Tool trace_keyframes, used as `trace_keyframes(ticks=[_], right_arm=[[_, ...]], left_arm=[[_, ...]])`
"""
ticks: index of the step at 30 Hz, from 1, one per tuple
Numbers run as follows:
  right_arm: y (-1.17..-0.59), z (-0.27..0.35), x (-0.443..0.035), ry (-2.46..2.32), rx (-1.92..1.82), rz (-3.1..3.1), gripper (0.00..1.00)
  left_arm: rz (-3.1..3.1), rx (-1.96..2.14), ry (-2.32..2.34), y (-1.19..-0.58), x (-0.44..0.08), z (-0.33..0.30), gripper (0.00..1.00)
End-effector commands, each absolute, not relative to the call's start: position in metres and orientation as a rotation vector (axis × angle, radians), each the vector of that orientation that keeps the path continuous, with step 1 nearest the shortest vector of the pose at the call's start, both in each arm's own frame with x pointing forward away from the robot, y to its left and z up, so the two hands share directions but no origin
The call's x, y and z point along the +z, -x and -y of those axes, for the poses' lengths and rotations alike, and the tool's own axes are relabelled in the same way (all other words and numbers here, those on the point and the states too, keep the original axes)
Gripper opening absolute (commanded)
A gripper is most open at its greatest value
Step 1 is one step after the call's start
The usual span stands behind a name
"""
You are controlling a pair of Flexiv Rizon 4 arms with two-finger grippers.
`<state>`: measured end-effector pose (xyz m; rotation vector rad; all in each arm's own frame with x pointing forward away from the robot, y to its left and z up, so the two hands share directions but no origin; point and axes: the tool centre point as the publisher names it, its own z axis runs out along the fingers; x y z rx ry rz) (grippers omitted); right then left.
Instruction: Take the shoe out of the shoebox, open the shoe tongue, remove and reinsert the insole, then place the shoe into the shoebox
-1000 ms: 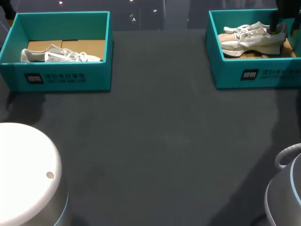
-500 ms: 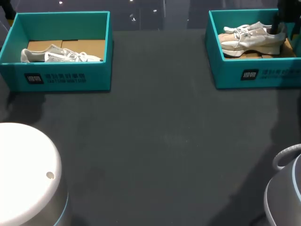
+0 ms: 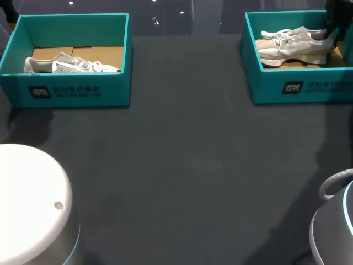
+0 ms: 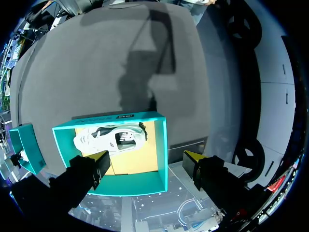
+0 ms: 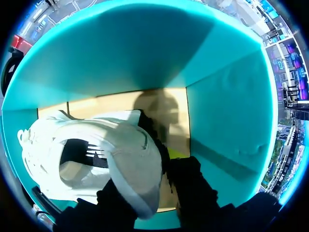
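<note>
You are only at the first step: the beige shoe (image 3: 292, 44) lies inside the right shoebox (image 3: 298, 88), and your right gripper (image 5: 159, 166) looks pinched on its heel, close to that box's outer side wall. Lifting out, the tongue, the insole and the return are all left to do. That box's walls stand close around the shoe, so I'd rise straight up before clearing the rim. In front of the box the table (image 3: 187, 165) gives open room. Well apart from that box, your left gripper (image 4: 146, 159) hangs with fingers spread above the left shoebox (image 4: 145, 186), which holds a white shoe (image 4: 113, 139).
</note>
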<state>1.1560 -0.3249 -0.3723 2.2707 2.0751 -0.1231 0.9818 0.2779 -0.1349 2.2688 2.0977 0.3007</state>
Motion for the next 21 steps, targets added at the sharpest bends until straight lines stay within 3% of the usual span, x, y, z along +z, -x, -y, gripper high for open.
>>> trace_keyframes(ticks=[1,21], right_arm=[[-1.16,0.322,-0.373,-2.282,-0.131,-2.076,0.0],[-1.155,0.338,-0.359,-2.283,-0.143,-2.034,0.0]], left_arm=[[-2.096,0.305,-2.27,-0.981,-0.135,-0.278,1.0],[-2.096,0.305,-2.27,-0.981,-0.135,-0.278,1.0]])
